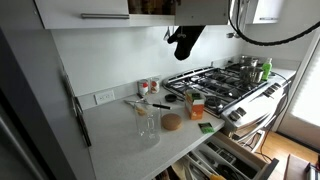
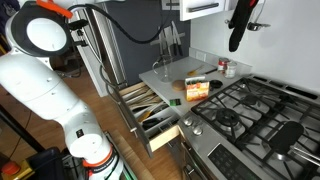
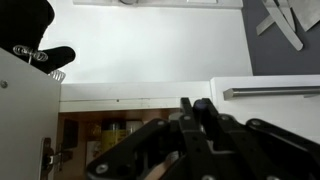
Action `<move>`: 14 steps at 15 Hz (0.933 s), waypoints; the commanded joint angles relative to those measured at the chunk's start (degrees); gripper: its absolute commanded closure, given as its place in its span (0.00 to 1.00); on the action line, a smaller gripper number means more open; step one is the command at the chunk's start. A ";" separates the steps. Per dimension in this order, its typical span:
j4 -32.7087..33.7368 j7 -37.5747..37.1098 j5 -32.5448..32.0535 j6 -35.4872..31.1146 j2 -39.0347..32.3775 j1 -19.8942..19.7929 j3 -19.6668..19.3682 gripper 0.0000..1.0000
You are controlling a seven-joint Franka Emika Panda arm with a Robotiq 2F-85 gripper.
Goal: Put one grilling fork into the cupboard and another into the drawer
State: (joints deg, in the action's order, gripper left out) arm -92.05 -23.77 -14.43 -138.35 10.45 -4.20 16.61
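In an exterior view, a tall grey fridge (image 1: 30,100) was seen at the far left, with the pale counter (image 1: 120,145) beside it. The cupboard (image 1: 90,8) was mounted on the wall above the counter, and its long steel bar handle (image 1: 105,16) ran level across a closed door. Just right of that door an opened section of the cupboard was visible. A clear glass (image 1: 147,122) was stood on the counter, with a round brown item (image 1: 172,122) just beside it and an orange box (image 1: 195,103) further right. A slim utensil with a dark end (image 1: 152,103) was laid behind the glass, but it was too small to be named as a grilling fork. The dark fingers (image 1: 185,42) were held high above the counter, near the open section of the cupboard. They were nearly closed, most likely gripping something. To the right a gas stove (image 1: 225,80) was set, with a pot (image 1: 250,68) on its back burner. Below it the drawer (image 1: 235,160) was pulled out.

In the wrist view, an opened door with a hinge (image 3: 45,155) was shown at the left. Next came the shelved interior (image 3: 110,130), then the fingers (image 3: 200,115), then the closed door.
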 commanded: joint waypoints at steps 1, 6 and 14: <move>10.36 -7.51 -6.35 8.36 -6.90 1.92 0.01 0.96; 21.03 -12.49 -12.00 13.67 -14.71 6.91 -2.25 0.96; 33.69 -14.05 -14.10 13.07 -24.72 9.37 -4.40 0.96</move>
State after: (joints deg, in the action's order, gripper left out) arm -64.37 -35.94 -26.69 -125.95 -10.36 4.44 12.64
